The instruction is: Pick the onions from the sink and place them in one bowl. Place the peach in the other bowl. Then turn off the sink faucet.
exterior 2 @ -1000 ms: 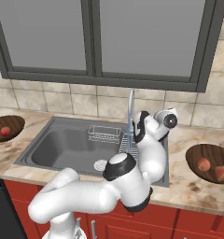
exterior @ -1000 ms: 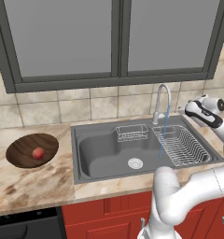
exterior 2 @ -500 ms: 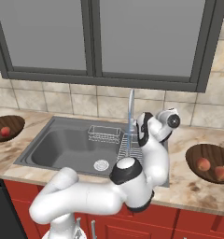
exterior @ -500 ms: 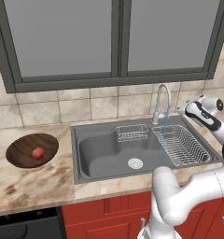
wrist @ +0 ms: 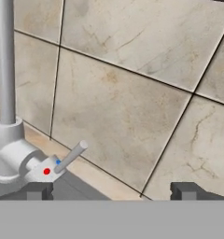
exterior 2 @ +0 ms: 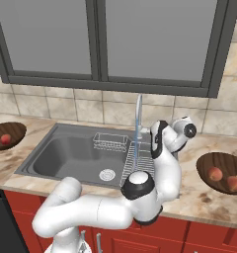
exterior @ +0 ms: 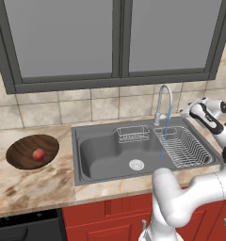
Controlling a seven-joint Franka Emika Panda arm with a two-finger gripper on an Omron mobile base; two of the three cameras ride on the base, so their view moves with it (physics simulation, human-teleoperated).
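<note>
Fingers (wrist: 38,190) of the gripper (wrist: 111,191) stand wide apart and hold nothing, their 2 dark tips spread at the foot of the hand view with the tiled wall between them. That spread looks meant for the last step, since the rest appears done.

Going from largest to smallest: the sink (exterior: 105,155) is bare of fruit, with a thin stream of water falling into its right side. The other bowl (exterior: 20,153) sits on the counter far to the left and holds the peach (exterior: 38,154); one bowl (exterior 2: 209,165) sits on the counter to the right and holds the 2 onions (exterior 2: 215,173). The sink faucet (exterior: 163,101) rises at the back rim of the sink, and its small lever (wrist: 72,156) juts out toward the right side, left of centre in the hand view, near the left fingertip but not between the tips.

The arm (exterior 2: 165,163) rises from the near edge, folds at the elbow, and levels its hand at the faucet base from the right, just beside it.
</note>
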